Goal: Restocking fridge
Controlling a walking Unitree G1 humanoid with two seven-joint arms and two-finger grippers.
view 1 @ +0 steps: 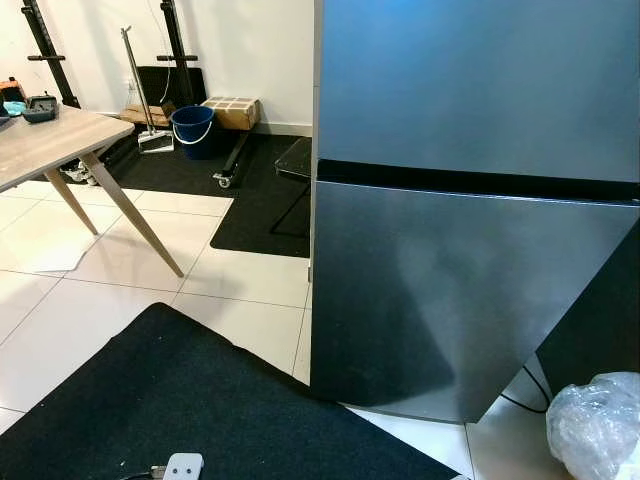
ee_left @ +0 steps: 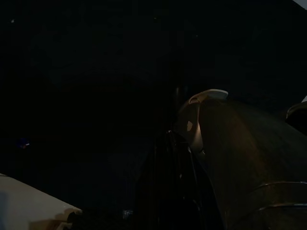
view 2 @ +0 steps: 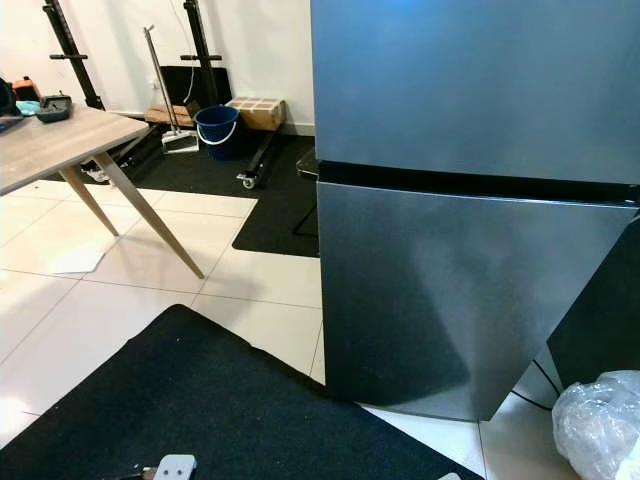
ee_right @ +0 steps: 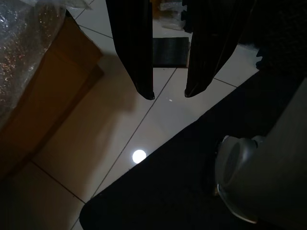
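Hanging idle above the floor, the right gripper [ee_right: 169,93] has its two black fingers [ee_right: 135,48] parted with a clear gap between them and nothing held. Beneath it the right wrist view takes in pale floor tiles [ee_right: 120,143], the edge of a black mat [ee_right: 182,191], a brown cardboard box [ee_right: 53,91] with crinkled clear plastic [ee_right: 24,43] on it, and a rounded grey part of the robot's own body [ee_right: 244,177]. The left wrist view is almost black; a faint curved body part [ee_left: 206,115] can be made out, and whether the left gripper's fingers are parted or closed cannot be told.

From the head camera, the fridge [view 1: 470,250] stands close ahead on the right, a tall grey steel unit with an upper door [view 1: 480,80] and a lower door [view 1: 450,300], both closed, a dark seam between them. A bundle of clear plastic wrap [view 1: 595,425] lies on the floor at the near right, beside the fridge's lower corner.

On the left a wooden table [view 1: 50,145] with slanted legs stands on the white tiles, small objects at its far end. A black floor mat [view 1: 190,400] covers the near floor, with a small white part of the robot's own arm over its near edge. Far back by the wall sit a blue bucket [view 1: 192,128], a mop [view 1: 140,95], a cardboard box [view 1: 232,110] and black stands [view 1: 45,50] on another dark mat [view 1: 240,190].
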